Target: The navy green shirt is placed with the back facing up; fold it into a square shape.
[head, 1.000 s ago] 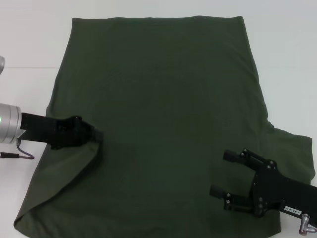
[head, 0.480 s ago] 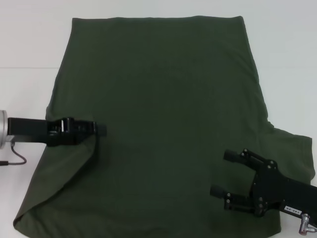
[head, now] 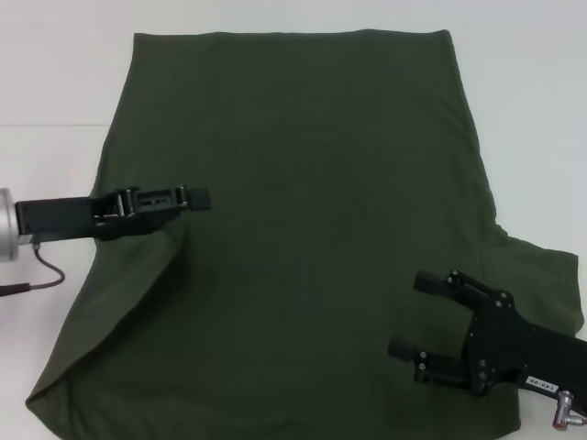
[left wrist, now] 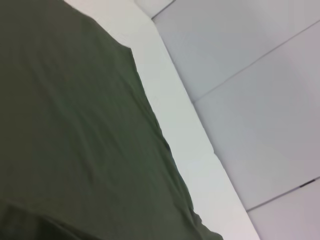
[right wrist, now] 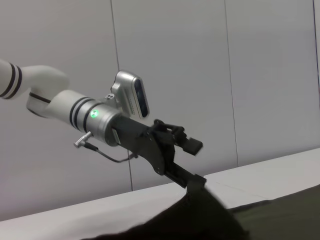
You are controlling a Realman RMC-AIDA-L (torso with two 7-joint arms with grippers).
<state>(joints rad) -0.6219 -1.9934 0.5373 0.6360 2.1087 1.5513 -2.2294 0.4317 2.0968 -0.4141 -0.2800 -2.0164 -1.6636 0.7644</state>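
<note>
1. A small white label is seen on the right gripper; its print is too small to be read.
2. The navy green shirt is spread over the white desk, a plain matte cotton back turned up, no lettering shown.
3. Its far hem is laid straight; a sleeve is seen at the right edge.
4. The shirt's left edge is released by the left gripper, jaws opening over the fabric, a soft fold draped beneath.
5. The right gripper is set above the shirt's near right part, jaws spread wide, nothing held.
6. A green light is shown on the left arm's silver wrist.
</note>
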